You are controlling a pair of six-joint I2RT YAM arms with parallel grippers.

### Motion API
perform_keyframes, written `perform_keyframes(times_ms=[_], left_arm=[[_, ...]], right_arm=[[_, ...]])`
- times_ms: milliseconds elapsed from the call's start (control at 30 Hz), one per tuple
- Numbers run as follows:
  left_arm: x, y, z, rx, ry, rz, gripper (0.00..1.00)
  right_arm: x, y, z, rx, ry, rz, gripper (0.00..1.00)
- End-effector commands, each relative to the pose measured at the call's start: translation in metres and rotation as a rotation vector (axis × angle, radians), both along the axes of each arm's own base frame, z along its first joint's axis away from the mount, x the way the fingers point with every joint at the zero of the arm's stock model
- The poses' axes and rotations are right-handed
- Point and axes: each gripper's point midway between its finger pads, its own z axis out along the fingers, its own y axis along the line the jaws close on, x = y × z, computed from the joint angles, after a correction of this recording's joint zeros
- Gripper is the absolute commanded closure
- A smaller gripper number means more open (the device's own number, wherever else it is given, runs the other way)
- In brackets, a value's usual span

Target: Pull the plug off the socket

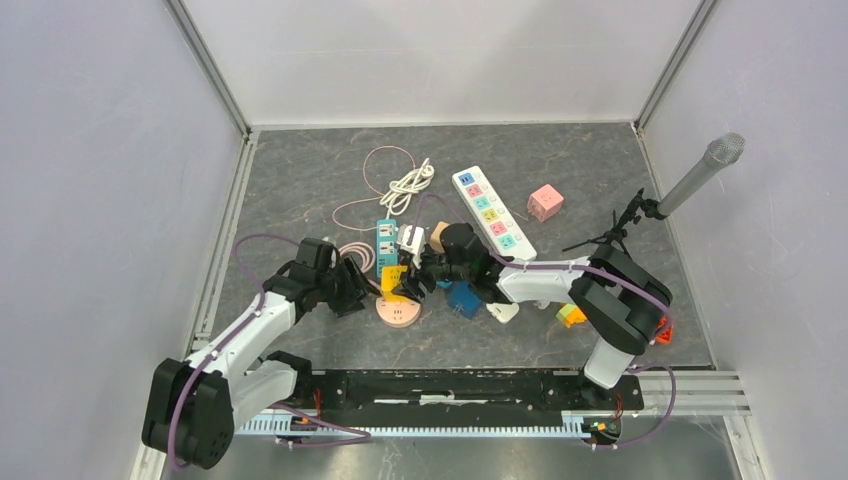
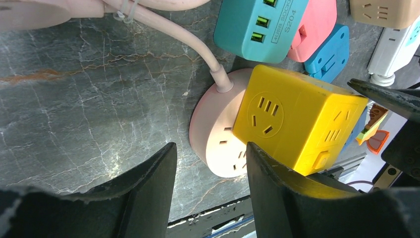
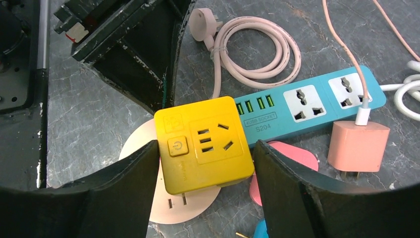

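Observation:
A yellow cube plug (image 3: 203, 144) sits on a round pink socket (image 3: 183, 208) near the table's middle; both show in the top view, the plug (image 1: 395, 279) above the socket (image 1: 398, 314). My right gripper (image 3: 205, 146) straddles the cube from the right, with a finger against each side. My left gripper (image 2: 208, 146) is open at the socket's (image 2: 223, 148) left edge. Its right finger (image 2: 277, 198) lies beside and under the yellow cube (image 2: 297, 124). The plug's pins are hidden.
A teal power strip (image 3: 307, 101) with a pink charger (image 3: 357, 146) lies just behind the cube. A coiled pink cable (image 3: 252, 49), a flat pink plug (image 3: 292, 156) and a blue plug (image 1: 463, 298) crowd around. A white power strip (image 1: 492, 210) and a pink cube (image 1: 545, 202) lie further back.

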Motion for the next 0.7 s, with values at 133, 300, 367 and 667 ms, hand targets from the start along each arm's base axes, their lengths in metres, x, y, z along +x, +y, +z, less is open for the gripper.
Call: perform_keyframes(times_ms=[133,300,367,667], left_arm=[[0.003,0.003,0.005,0.025,-0.042,-0.022,0.41],[0.003,0.005,0.005,0.033,-0.043,-0.016,0.44],[0.002,0.005,0.006,0.034,-0.043,-0.016,0.45],[0.0,0.017,0.005,0.107,-0.04,-0.019,0.47]], right_arm=[[0.002,0.012,-0.002,-0.002,-0.025,0.043,0.24],[0.0,0.016,0.004,0.037,-0.009,0.044,0.51],[0.0,0.018,0.013,0.095,-0.001,0.024,0.63],[-0.002,0.022,0.026,0.166,-0.035,-0.167,0.9]])
